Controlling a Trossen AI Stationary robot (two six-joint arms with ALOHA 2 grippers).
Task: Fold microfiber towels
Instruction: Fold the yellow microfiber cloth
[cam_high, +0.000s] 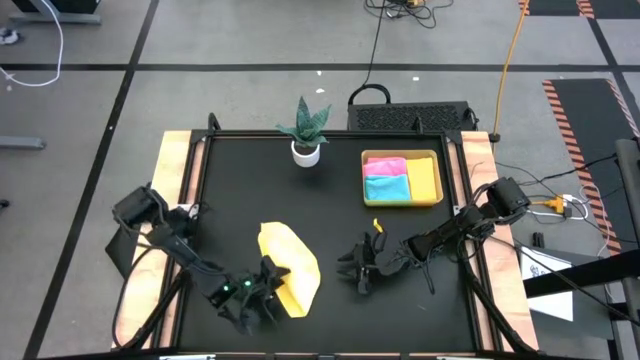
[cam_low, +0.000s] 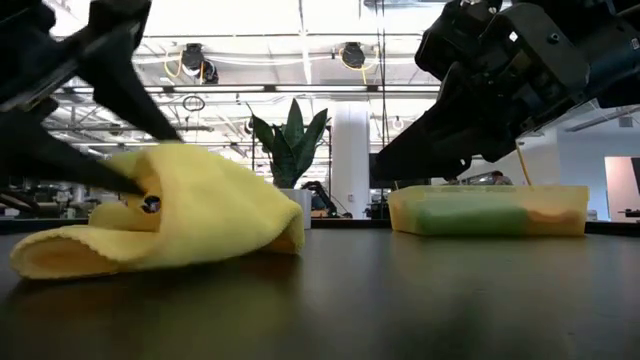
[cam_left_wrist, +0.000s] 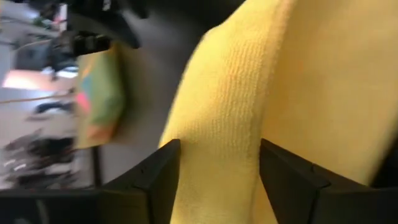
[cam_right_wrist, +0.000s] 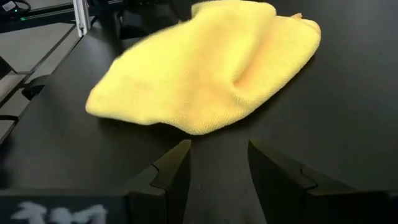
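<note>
The left pincer (cam_high: 262, 290) stood with its jaws spread around a fold of the yellow towel (cam_high: 288, 262), which lay crumpled on the black counter (cam_high: 330, 220) near its front edge. Just beside it, the right pincer (cam_high: 362, 268) hovered empty, jaws apart. No readable writing or labels showed anywhere.
</note>
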